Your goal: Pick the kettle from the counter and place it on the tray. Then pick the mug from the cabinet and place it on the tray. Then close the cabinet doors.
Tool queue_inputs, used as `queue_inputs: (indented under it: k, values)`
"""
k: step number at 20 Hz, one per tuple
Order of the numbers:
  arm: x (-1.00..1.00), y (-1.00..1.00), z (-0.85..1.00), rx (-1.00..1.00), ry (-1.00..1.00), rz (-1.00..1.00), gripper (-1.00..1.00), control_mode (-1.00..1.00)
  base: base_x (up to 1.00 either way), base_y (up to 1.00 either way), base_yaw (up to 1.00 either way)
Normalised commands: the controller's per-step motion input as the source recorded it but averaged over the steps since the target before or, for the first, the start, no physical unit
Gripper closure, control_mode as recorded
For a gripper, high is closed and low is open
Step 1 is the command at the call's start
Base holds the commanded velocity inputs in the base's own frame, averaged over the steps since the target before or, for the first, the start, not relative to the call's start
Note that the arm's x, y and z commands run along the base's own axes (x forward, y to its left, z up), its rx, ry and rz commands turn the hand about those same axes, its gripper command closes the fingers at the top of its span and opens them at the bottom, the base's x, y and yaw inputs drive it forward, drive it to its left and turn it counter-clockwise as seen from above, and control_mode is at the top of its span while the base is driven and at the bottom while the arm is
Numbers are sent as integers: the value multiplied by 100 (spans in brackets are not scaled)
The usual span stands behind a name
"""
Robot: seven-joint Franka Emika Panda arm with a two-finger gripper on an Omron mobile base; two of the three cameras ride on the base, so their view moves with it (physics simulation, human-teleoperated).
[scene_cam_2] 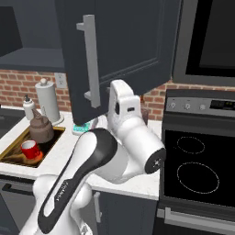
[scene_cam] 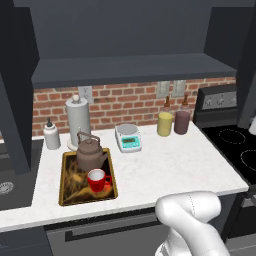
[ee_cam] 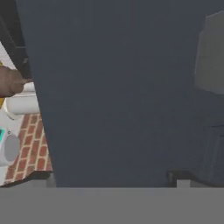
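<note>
Left base view: kettle (scene_cam: 91, 153) and mug (scene_cam: 97, 179) stand on the tray (scene_cam: 66, 187) on the tabletop (scene_cam: 165, 165); cabinet (scene_cam: 130, 67) open above.

Right base view: arm raised in front of the door (scene_cam_2: 119, 50); kettle, mug and tray lie well below the jaws, to the left.

Hand view: jaws (ee_cam: 112, 177) apart, holding nothing, door panel directly ahead.

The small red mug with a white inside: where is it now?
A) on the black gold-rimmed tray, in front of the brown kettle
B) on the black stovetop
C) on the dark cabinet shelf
A: the small red mug stands on the black gold-rimmed tray, just in front of the squat brown metal kettle.
</note>
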Motion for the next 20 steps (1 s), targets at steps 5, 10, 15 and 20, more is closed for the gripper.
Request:
queue_inputs:
  k: [5, 10, 15, 20]
  values:
    - [28, 56, 0, -9, 10, -40, -100, -100, 0, 0, 0]
    - [51, 29, 0, -5, 11, -32, -100, -100, 0, 0, 0]
    - [64, 2, 0, 0, 12, -22, -100, -100, 0, 0, 0]
    - [73, 0, 0, 0, 12, -15, -100, -100, 0, 0, 0]
